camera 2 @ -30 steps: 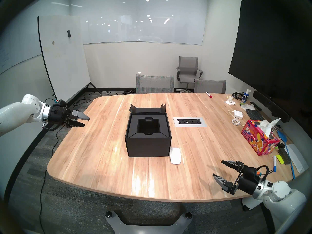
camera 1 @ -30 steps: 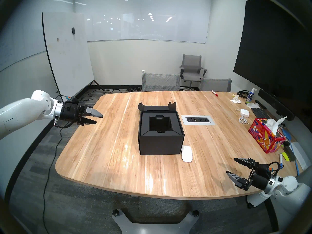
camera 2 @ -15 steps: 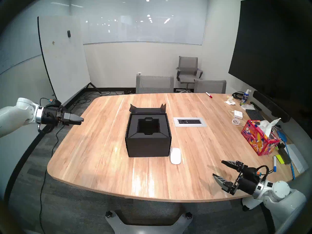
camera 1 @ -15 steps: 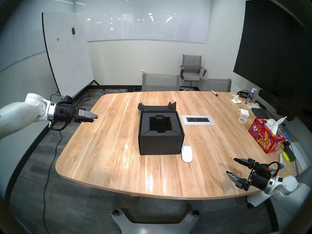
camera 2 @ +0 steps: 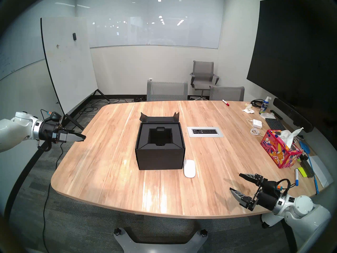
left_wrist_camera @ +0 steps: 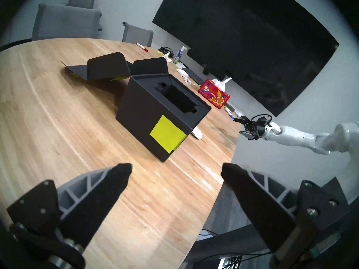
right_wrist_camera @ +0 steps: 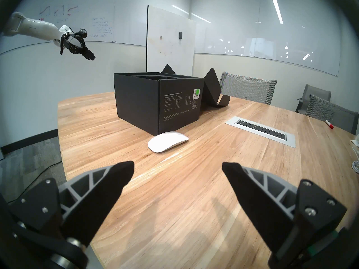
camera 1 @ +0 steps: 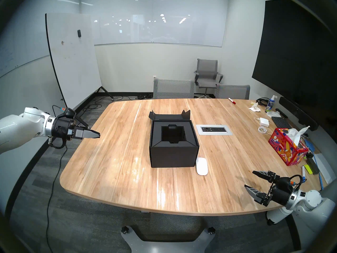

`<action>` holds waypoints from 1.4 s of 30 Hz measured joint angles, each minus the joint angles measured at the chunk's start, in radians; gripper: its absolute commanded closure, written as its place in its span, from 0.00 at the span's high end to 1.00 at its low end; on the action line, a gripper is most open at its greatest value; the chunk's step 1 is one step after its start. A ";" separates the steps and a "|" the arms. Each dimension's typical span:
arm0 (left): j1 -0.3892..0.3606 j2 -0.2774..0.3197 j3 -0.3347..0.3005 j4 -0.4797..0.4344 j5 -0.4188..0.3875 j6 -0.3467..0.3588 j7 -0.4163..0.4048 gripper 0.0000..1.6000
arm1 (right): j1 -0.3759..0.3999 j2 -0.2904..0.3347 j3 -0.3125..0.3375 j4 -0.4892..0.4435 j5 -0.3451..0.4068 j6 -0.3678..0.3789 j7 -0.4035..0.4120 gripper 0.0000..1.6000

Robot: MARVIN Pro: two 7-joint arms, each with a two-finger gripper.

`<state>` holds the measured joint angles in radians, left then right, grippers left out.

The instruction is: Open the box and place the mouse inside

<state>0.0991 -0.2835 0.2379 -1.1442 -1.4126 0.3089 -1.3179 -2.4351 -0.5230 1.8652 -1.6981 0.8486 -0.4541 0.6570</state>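
Our left pincer (camera 1: 94,135) has pulled back from the box (camera 1: 173,152) in the last second. It has slid out toward 9 o'clock on the head view and has rolled over, so we now see its two fingers edge-on there, one hiding the other. Our left wrist view shows them wide apart with nothing between them. It hangs over the 9 o'clock edge of the surface (camera 1: 113,174), well apart from the box.

Our right pincer (camera 1: 250,179) has not moved. It waits at about 4 o'clock, low over the surface, fingers spread wide and empty.

We think this means the opening part is done. The lid (camera 1: 168,116) is folded flat behind the box at 12 o'clock, with its two little side flaps sticking up. The left arm looks to be getting out of the way. We think the next job is the mouse (camera 1: 201,166), and our right pincer is the nearer one.

The mouse is white, smooth and shiny, low and rounded like a pebble. It lies flat on the surface just beside the box's near right corner, at about 5 o'clock from the box. It may be slippery to pinch, since it is so flat.

The box is big, black and dull. Inside we see a black insert with a deep square hole (camera 1: 173,134) in the middle. A bright yellow-green note (left_wrist_camera: 167,135) sticks to its left side, and a small white label (right_wrist_camera: 196,93) sits on its right side.
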 measured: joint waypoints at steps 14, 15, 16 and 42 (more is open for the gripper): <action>0.061 -0.039 0.003 0.082 -0.040 -0.226 -0.144 1.00 | 0.000 0.000 0.000 0.000 0.000 0.000 0.000 1.00; 0.066 -0.039 0.002 0.074 -0.048 -0.237 -0.142 1.00 | 0.000 0.000 0.000 0.000 0.000 0.000 0.000 1.00; 0.072 -0.036 0.001 0.061 -0.056 -0.249 -0.134 1.00 | 0.000 0.000 0.000 0.000 0.000 0.000 0.000 1.00; 0.085 0.037 -0.002 -0.078 -0.088 -0.292 0.012 1.00 | 0.000 0.000 0.000 0.000 0.000 0.000 0.000 1.00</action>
<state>0.1846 -0.2463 0.2358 -1.2222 -1.5006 0.0164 -1.3060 -2.4354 -0.5231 1.8657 -1.6983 0.8489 -0.4540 0.6571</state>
